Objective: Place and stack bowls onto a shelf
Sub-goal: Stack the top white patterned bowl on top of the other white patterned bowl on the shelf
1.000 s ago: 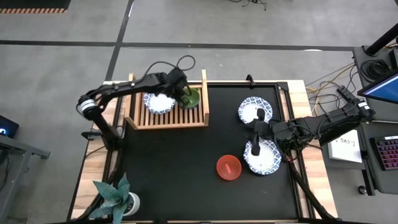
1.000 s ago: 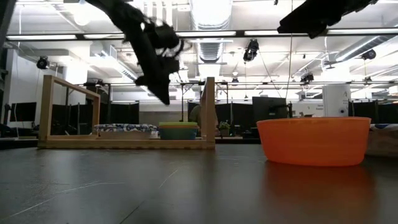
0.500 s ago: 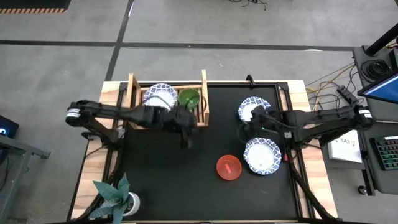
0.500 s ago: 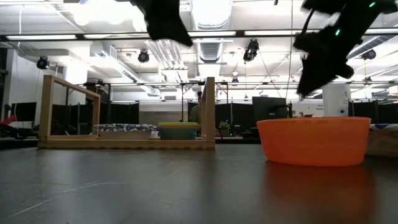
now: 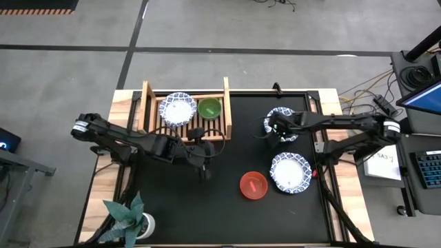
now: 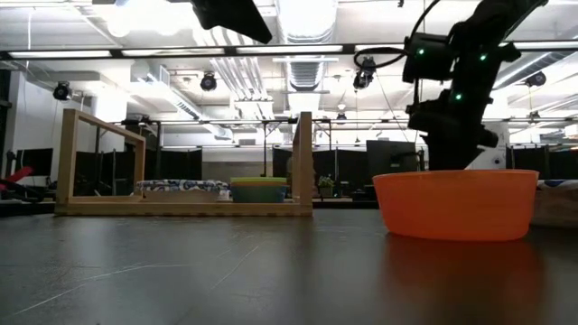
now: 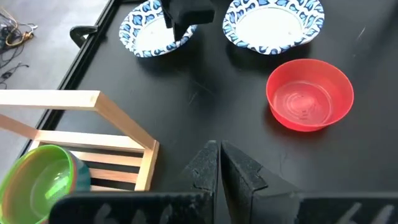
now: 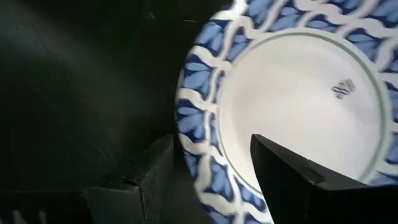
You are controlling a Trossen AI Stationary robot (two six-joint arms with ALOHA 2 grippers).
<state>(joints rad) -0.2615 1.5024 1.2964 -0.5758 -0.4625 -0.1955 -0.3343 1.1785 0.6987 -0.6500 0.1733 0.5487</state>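
Using the shelf (image 5: 185, 131) as my landmark. On it: one patterned bowl (image 5: 177, 109) and, just beside it, the green bowl (image 5: 209, 107), which the left wrist view shows nested on a cyan one (image 7: 79, 180).

Well off the shelf, on the mat (image 5: 227, 200): far bowl (image 5: 282, 122), near bowl (image 5: 291, 172), and the red bowl (image 5: 253, 184) beside the near one. All three are unstacked and not yet shelved.

Right gripper (image 8: 214, 171) is down at the far bowl. Its fingers stand apart, one outside the blue rim and one over the white interior, so the rim sits between them but is not yet pinched. I judge I am about to close for a rim grasp.

Left gripper (image 7: 219, 163) hangs over the mat just in front of the shelf, fingers pressed together, holding nothing.

Risks from here:
- The bite on the rim looks shallow; a thin hold could let the bowl slip or tilt on lift.
- Closing while pressing down could skid the bowl across the mat.
- The left arm lies in front of the shelf; carrying across risks arm contact unless I clear it first.
- The shelf's raised rail and posts could catch the bowl on a low approach.
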